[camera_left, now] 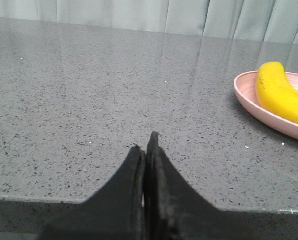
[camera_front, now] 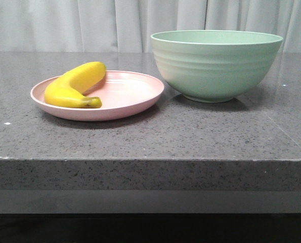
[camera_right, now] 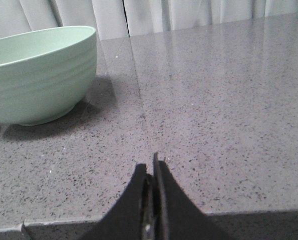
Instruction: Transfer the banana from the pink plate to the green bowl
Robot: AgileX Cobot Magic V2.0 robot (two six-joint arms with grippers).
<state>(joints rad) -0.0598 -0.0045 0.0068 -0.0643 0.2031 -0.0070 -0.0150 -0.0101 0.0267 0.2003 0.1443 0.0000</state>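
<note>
kitchen-like staged setting, speckled grey stone countertop (camera_front: 140,136), pale pleated curtain (camera_front: 64,25) behind, tableware and fruit

My left wrist view cuts off the pink plate (camera_left: 269,107) and banana (camera_left: 281,95); my right crops the green bowl (camera_right: 38,75).

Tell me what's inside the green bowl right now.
Cannot tell: the green bowl shows only its outer wall and a strip of bare inner wall below the rim; its bottom is hidden. The banana lies on the pink plate.
</note>
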